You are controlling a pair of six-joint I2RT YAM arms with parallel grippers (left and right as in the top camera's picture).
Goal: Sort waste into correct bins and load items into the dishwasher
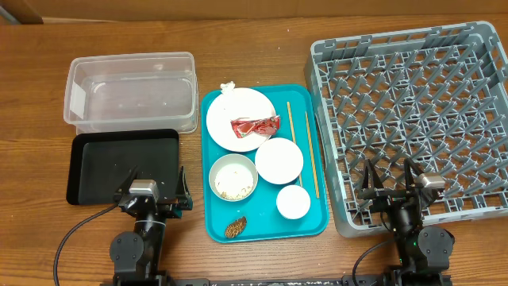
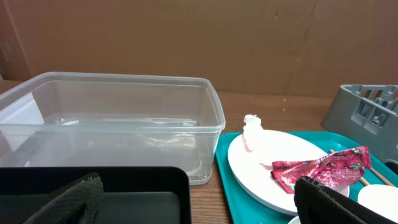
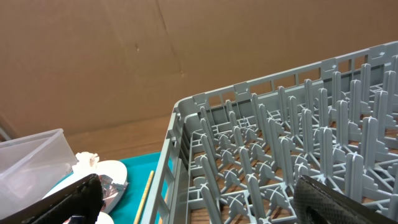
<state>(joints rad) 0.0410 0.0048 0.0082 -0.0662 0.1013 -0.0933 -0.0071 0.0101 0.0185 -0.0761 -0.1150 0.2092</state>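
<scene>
A teal tray (image 1: 216,226) holds a large white plate (image 1: 230,127) with a red foil wrapper (image 1: 255,125) on it and crumpled white tissue (image 1: 228,86) at its far edge. Also on the tray are a bowl with rice grains (image 1: 233,178), an empty bowl (image 1: 279,160), a small cup (image 1: 293,202), two chopsticks (image 1: 290,122) and a brown scrap (image 1: 236,228). The clear tub (image 1: 131,91) and black tray (image 1: 119,166) lie left. The grey rack (image 1: 413,119) lies right. My left gripper (image 1: 151,191) is open over the black tray's near edge. My right gripper (image 1: 390,189) is open over the rack's near left corner.
In the left wrist view the clear tub (image 2: 112,124), black tray (image 2: 124,199), plate (image 2: 273,155), wrapper (image 2: 320,168) and tissue (image 2: 252,121) show. In the right wrist view the rack (image 3: 286,155), a chopstick (image 3: 144,194) and the tissue (image 3: 87,162) show. A brown wall stands behind.
</scene>
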